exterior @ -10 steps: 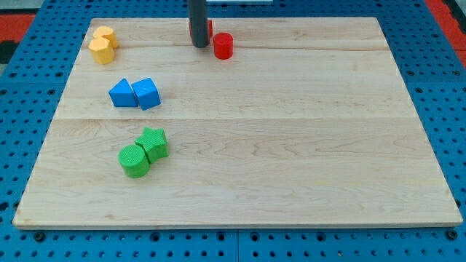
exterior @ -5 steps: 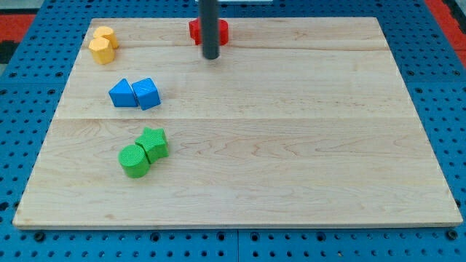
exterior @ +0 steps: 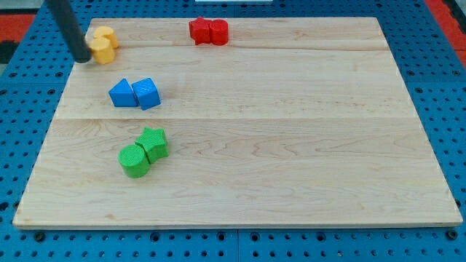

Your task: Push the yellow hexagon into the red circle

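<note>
No containers here, just a wooden board (exterior: 291, 145) on a blue pegboard table (exterior: 451, 109); all places below are relative to the yellow hexagon.

Nearest the view's bottom: green circle (exterior: 134, 161) touching green star (exterior: 153, 143), well below the yellow hexagon and a bit to its right. Higher up: blue triangle (exterior: 122, 94) touching a second blue block (exterior: 146, 93), shape unclear, angular; both sit below the hexagon and slightly to its right, apart from it.

Yellow hexagon (exterior: 103, 50) sits near the board's top-left corner, touching a second yellow block (exterior: 106, 36) just above it, rounded, shape hard to tell.

My tip (exterior: 84, 58) is just left of the yellow hexagon, touching or nearly touching its left side; cannot tell which. Rod (exterior: 67, 25) leans up and to the left, out of the view's top.

Red circle (exterior: 218, 32) is well to the right of the hexagon, near the board's top edge, touching another red block (exterior: 199, 30) on its left, shape unclear. That red block lies between hexagon and circle. Bare board between yellow pair and red pair.

No jaws on this rig, only the rod, so there is no open-or-closed state to tell.
</note>
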Robot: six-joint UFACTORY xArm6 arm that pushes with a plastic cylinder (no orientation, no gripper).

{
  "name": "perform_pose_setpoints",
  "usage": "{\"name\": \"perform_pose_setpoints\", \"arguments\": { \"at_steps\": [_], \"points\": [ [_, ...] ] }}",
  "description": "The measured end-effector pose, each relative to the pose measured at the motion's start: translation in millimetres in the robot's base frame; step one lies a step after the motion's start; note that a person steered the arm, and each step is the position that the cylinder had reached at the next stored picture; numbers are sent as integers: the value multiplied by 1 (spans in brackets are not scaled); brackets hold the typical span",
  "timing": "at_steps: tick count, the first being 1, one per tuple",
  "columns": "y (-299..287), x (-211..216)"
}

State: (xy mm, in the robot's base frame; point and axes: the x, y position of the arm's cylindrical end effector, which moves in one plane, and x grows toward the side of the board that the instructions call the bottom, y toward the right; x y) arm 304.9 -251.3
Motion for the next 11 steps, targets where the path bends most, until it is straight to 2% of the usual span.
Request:
{"name": "perform_pose_setpoints", "arguments": {
  "at_steps": [1,2,4,5,6,7,8,9,11],
  "points": [
    [19,-1],
    [-1,-8],
    [-53,-55],
    [-9,-45],
    [63,-22],
    [96,-17],
    [62,-4],
    [83,11],
    [166,9]
  ]
}}
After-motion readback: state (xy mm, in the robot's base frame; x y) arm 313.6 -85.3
